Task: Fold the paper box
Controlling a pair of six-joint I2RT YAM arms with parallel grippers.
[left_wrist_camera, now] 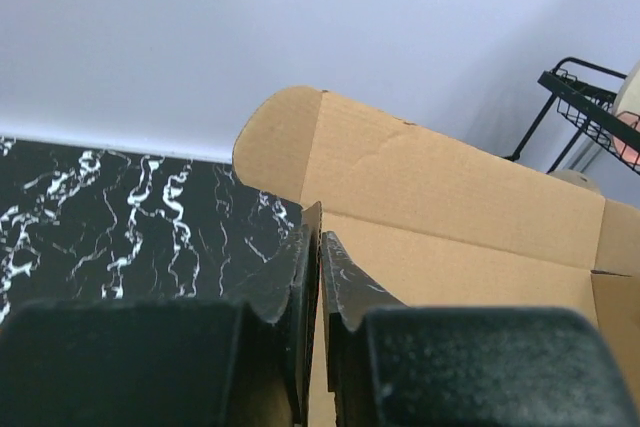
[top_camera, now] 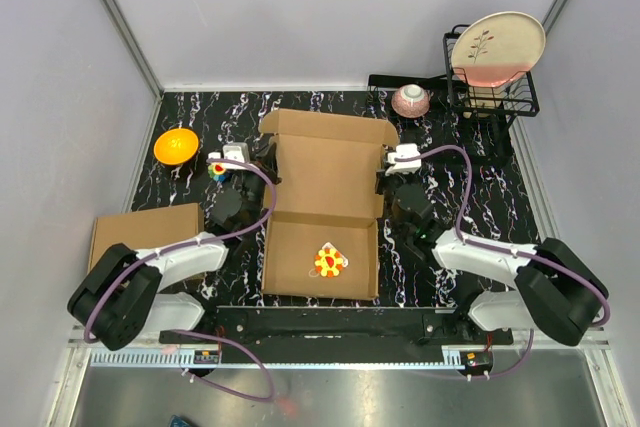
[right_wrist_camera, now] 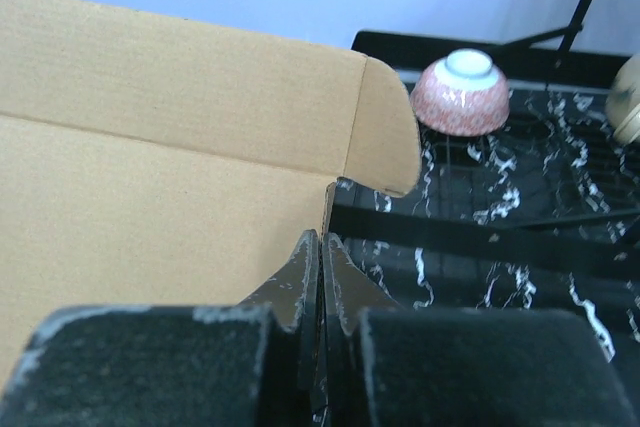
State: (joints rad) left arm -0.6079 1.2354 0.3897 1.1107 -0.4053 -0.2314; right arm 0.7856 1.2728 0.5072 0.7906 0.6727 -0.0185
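Orange bowl [top_camera: 176, 145] sits by the counter's [top_camera: 440, 177] far left corner, with a plain carton [top_camera: 145, 230] at the near left edge. Left claw [left_wrist_camera: 320, 232] straddles the left wall of the paper box [top_camera: 328, 182], which lies open mid-counter; pinching or loosened, I cannot tell. Right claw [right_wrist_camera: 320, 237] is clenched on the box's right wall. A pink bowl [top_camera: 411, 99] lies upside down near the far right corner.

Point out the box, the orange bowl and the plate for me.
box [top_camera: 326, 182]: top external view, on the middle of its centre panel.
orange bowl [top_camera: 176, 145]: top external view, on its inside.
plate [top_camera: 497, 47]: top external view, on the middle of its face, where it stands in the rack.
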